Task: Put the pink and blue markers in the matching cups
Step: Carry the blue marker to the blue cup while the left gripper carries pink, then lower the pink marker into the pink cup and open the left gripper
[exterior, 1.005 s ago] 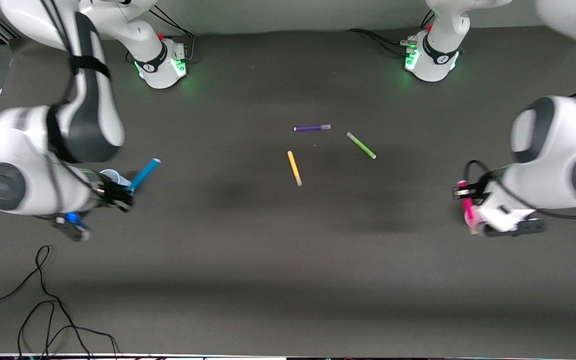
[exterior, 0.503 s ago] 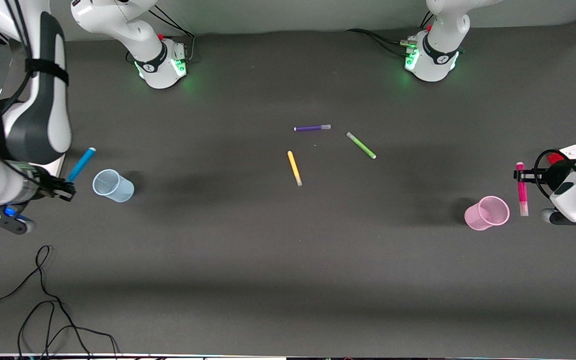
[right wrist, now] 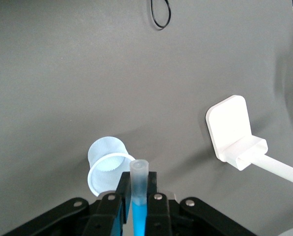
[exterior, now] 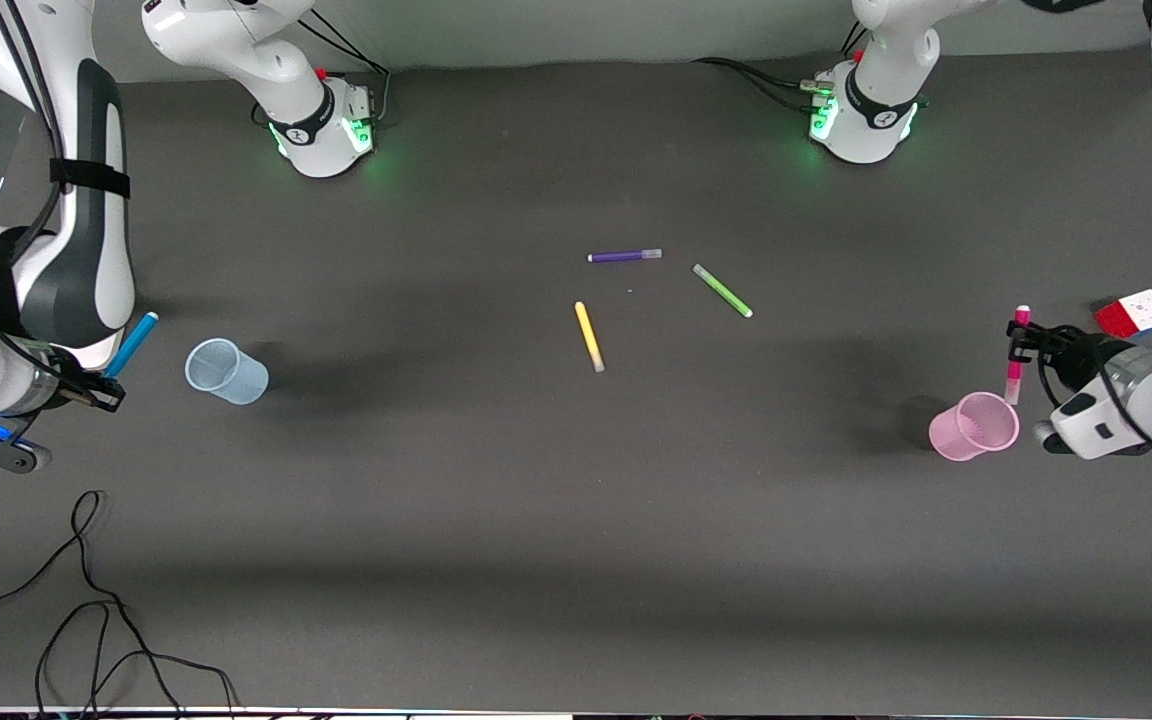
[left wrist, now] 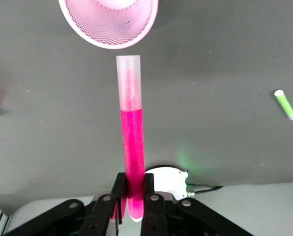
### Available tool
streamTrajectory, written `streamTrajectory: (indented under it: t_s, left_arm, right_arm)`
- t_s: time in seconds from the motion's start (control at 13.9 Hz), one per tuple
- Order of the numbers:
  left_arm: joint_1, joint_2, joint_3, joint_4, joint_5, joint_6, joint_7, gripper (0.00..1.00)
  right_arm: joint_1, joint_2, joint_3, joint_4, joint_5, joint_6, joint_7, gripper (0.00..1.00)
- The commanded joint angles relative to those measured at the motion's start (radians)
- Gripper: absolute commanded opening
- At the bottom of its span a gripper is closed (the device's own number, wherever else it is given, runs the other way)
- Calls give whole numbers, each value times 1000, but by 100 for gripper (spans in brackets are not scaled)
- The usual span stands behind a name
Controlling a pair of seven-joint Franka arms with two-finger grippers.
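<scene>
Pink marker clamped in left gripper jaws beside pink cup; blue marker clamped in right gripper near blue cup.

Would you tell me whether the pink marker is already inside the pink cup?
No, the pink marker is held in the left gripper, outside the pink cup.

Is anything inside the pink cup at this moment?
No. The pink cup stands open and empty; its ribbed inner wall and bottom show in the left wrist view. The pink marker is clamped in the left gripper, above the table beside the cup, not in it.
</scene>
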Motion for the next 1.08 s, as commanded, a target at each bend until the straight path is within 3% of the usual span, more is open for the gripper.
streamTrajectory:
  t_s: [0.0, 0.43, 0.79, 0.86, 0.93, 1.01]
  left_arm:
    - [-8, 91, -2, 91, 41, -45, 11, 0]
    - [-13, 177, -1, 114, 71, 21, 8, 0]
    - [-13, 207, 1, 114, 86, 78, 8, 3]
    - [-14, 209, -1, 113, 86, 82, 6, 19]
    - [-14, 210, 1, 113, 86, 85, 8, 51]
    - [-16, 210, 1, 113, 86, 87, 11, 95]
  right_arm:
    - [8, 4, -2, -70, -65, 77, -15, 0]
    - [17, 36, -1, -77, -93, 103, -30, 0]
    - [43, 103, 2, -112, -94, 393, 369, 0]
    - [66, 105, 1, -129, -96, 424, 464, 0]
    - [86, 103, -2, -149, -108, 429, 520, 0]
    - [87, 87, -5, -173, -143, 426, 530, 0]
